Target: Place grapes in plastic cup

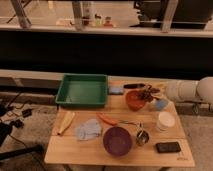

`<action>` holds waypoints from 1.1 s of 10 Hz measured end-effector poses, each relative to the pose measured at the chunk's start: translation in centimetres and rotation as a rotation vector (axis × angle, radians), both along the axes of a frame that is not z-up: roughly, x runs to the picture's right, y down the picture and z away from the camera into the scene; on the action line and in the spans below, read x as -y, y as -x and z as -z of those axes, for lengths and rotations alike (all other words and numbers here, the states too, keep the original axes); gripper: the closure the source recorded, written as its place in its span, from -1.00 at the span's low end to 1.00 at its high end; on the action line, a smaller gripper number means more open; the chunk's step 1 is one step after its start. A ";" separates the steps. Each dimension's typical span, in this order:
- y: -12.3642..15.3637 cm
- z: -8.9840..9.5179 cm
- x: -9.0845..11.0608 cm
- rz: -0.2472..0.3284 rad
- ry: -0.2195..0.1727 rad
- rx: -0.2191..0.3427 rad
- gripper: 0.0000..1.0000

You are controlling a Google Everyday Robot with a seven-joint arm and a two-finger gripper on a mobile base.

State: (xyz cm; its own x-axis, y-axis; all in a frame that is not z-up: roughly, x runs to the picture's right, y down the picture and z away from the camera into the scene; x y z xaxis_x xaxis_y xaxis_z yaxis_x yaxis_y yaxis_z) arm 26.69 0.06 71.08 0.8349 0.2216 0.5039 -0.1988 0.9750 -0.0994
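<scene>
Pincer [148,93] hovers over the orange bowl [135,101] on the surface [90,150], gripping the grapes [145,94]; white plastic cup [165,121] stands near.

Dim room with a low wooden table before a dark glazed wall.

A light wooden table [80,150] fills the lower middle of the frame, standing on a grey, speckled floor [30,120]. Behind it a pale ledge [30,76] runs across the frame, and above that lies a wide dark band [100,52]. Along the top, pale slanted posts [21,12] divide a glazed strip through which a lit surface shows. Black cables [12,107] sprawl over the floor at lower left. The gripper [148,93] sits at the table's right side, middle right of the frame.
</scene>
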 end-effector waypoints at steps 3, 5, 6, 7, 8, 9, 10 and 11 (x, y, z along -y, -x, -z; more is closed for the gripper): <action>-3.6 -1.3 1.3 -0.051 -0.008 -0.051 0.62; -6.0 -1.9 1.7 -0.088 -0.012 -0.083 0.62; -6.6 -2.1 1.8 -0.104 -0.011 -0.096 0.62; -7.1 -2.4 1.7 -0.113 -0.009 -0.104 0.62; -7.5 -2.7 1.5 -0.120 -0.003 -0.110 0.62; -7.5 -3.1 1.4 -0.123 0.002 -0.114 0.62; -7.3 -3.5 1.5 -0.124 0.005 -0.115 0.62; -7.4 -3.8 1.5 -0.128 0.008 -0.117 0.62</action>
